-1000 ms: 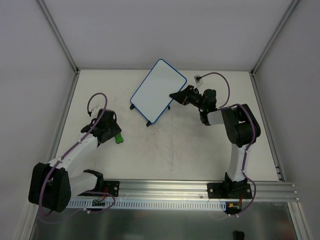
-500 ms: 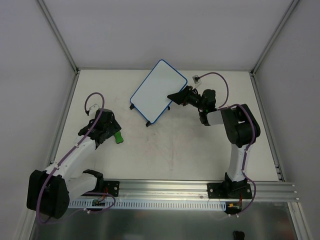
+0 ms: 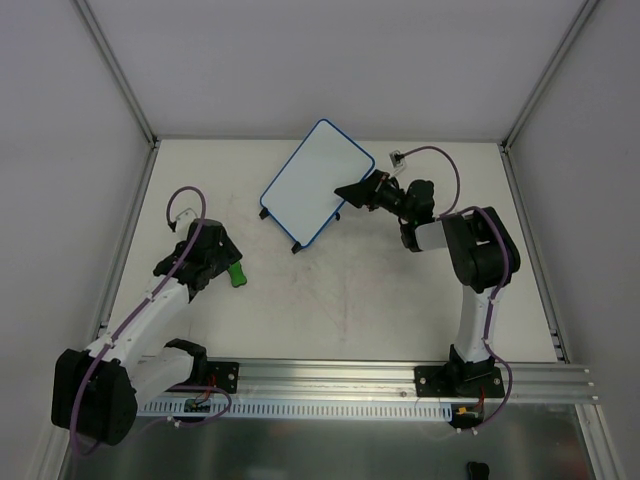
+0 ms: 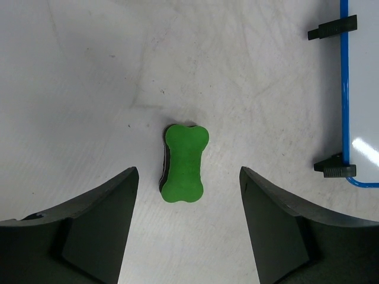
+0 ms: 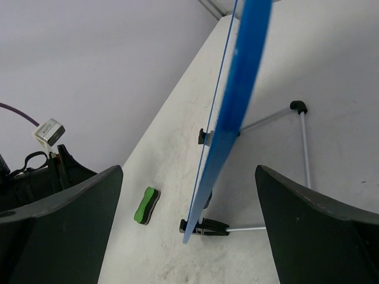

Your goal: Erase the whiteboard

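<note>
The whiteboard (image 3: 312, 180) stands tilted on its small black feet at the back middle of the table, its white face blank. My right gripper (image 3: 347, 192) is at its right edge. In the right wrist view the blue rim (image 5: 240, 100) runs edge-on between the wide-apart jaws of that gripper (image 5: 188, 171), which is open and touches nothing. A green eraser (image 3: 236, 275) lies flat on the table at the left. My left gripper (image 4: 188, 177) hovers over the eraser (image 4: 184, 164), open and a little behind it. The whiteboard's corner (image 4: 362, 89) shows at the right of that view.
The board's thin wire stand legs (image 5: 304, 142) reach out behind it. My right arm's small white wrist camera, on a purple cable, is by the board's far right corner. Enclosure walls ring the table, and an aluminium rail (image 3: 330, 378) runs along the near edge.
My right gripper has opened and let go of the whiteboard's edge. My left gripper has opened wider and drawn back slightly from the eraser, which stays on the table.
</note>
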`<control>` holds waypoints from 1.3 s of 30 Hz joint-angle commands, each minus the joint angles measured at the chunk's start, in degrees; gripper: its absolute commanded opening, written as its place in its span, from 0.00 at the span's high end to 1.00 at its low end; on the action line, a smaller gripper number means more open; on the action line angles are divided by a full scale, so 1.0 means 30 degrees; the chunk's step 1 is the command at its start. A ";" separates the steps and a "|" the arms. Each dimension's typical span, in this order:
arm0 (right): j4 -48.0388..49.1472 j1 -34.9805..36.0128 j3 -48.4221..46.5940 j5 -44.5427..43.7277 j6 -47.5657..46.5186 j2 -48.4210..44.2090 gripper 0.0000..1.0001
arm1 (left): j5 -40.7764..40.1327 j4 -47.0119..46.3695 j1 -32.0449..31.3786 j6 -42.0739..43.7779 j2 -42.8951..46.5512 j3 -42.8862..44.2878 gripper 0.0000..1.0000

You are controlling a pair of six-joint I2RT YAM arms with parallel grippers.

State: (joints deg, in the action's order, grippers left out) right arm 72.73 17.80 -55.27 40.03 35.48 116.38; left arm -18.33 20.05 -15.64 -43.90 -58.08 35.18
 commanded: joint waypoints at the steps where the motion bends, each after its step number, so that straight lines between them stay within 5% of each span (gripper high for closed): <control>1: 0.2299 -0.0280 0.0344 -0.0218 0.0476 0.0055 0.01 | -0.0599 0.0083 0.0174 0.0190 0.0669 -0.0300 0.30; 5: 0.2505 -0.0396 0.1106 -0.0570 0.0097 -0.0674 0.01 | -0.0630 0.0083 0.0203 0.0131 0.1021 -0.0388 0.01; 20: 0.1836 -0.0367 0.5849 -0.2090 -0.2098 -0.7144 0.01 | 0.0455 -0.0093 0.0174 0.2209 0.1900 0.0285 0.01; 26: -0.9257 0.1241 0.9542 -0.6943 -0.8388 -1.6969 0.01 | 0.0045 -0.0414 0.0145 0.3001 0.2018 -0.0271 0.01; 29: -1.2632 0.1507 1.0627 -0.8007 -0.9102 -2.1107 0.01 | -0.0219 -0.0444 0.0145 0.3207 0.2134 -0.0534 0.01; 39: -1.9963 0.1654 1.3231 -1.2257 -0.9951 -2.7655 0.01 | -0.1857 -0.0590 0.0145 0.2798 0.6935 -0.2554 0.01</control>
State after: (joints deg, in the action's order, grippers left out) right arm 21.65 22.35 -17.98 10.28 8.93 36.34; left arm -20.16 19.31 -15.64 -35.97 -41.54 29.21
